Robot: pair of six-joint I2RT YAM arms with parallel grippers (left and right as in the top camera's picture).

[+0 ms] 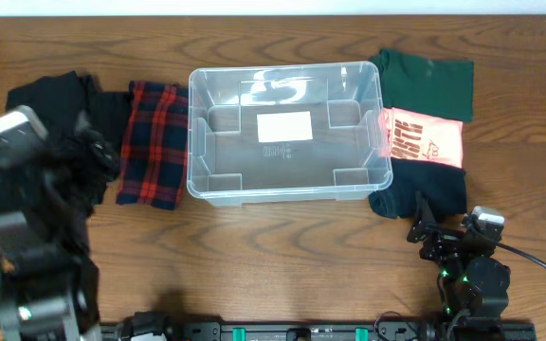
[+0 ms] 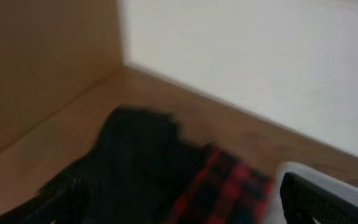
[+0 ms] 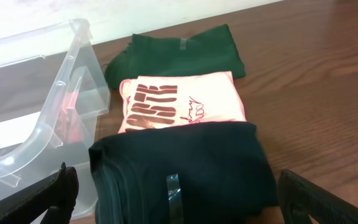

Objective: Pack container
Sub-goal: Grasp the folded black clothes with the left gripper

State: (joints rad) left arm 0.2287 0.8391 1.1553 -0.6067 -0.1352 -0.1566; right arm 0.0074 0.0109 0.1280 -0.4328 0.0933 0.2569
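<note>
The clear container (image 1: 195, 142) stands empty at the table's middle, with a white label on its base. It also shows in the right wrist view (image 3: 48, 118). My left gripper (image 1: 93, 153) is open over a crumpled black garment (image 1: 55, 99). In the left wrist view the gripper (image 2: 185, 214) has the black garment (image 2: 135, 155) and a red plaid cloth (image 2: 229, 186) ahead of it. My right gripper (image 1: 432, 232) is open and empty just in front of a folded dark garment (image 1: 425, 194). In the right wrist view its fingers (image 3: 188, 208) flank that garment (image 3: 185, 162).
The red plaid cloth (image 1: 154, 142) lies against the container's left side. A pink printed shirt (image 1: 427, 140) and a dark green shirt (image 1: 425, 80) lie to the right of the container; both also show in the right wrist view, pink (image 3: 179, 102) and green (image 3: 179, 53).
</note>
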